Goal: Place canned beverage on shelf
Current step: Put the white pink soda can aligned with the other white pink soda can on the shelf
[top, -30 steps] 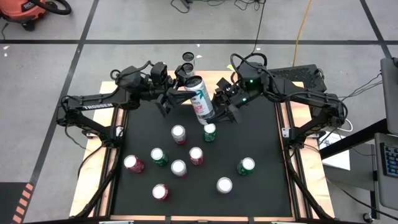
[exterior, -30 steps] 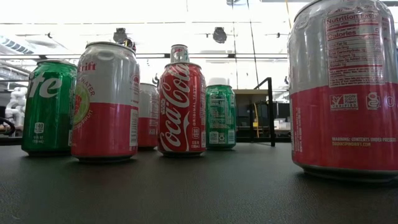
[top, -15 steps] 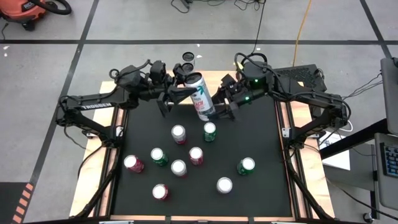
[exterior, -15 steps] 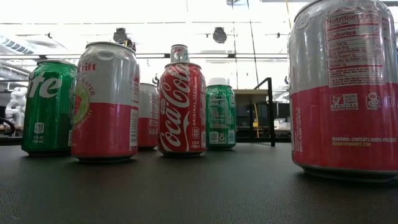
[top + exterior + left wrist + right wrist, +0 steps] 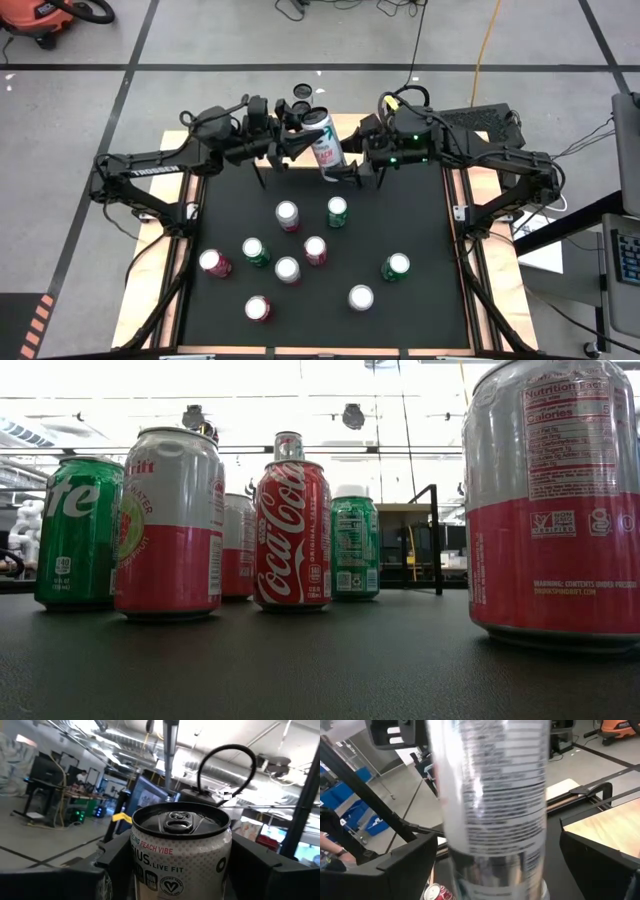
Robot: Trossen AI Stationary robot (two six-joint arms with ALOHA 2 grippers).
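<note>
A tall white canned beverage hangs high over the far middle of the black mat, with my left gripper shut on it from the left. In the left wrist view the can shows its pull-tab top. My right gripper stands open around the can's lower part from the right. In its wrist view its fingers stand clear on either side of the can. The shelf's light-wood board shows at the far edge behind the can, mostly hidden by the arms. My left gripper pinches the can's two sides between its two fingers, a little below the top rim. The fingers come about level from the table's left and lie across the can. The can is lifted clear of the mat, near upright, its top leaning toward the far edge.
Several short cans stand on the black mat nearer than the arms, among them a green one just below the held can and a white-topped one. Two dark cans stand at the far edge. Wooden strips border the mat.
My left gripper has turned at the wrist. The tall can has shifted toward the far edge, its tilt about the same. My right gripper has turned and shifted slightly toward the far edge beside the can.
</note>
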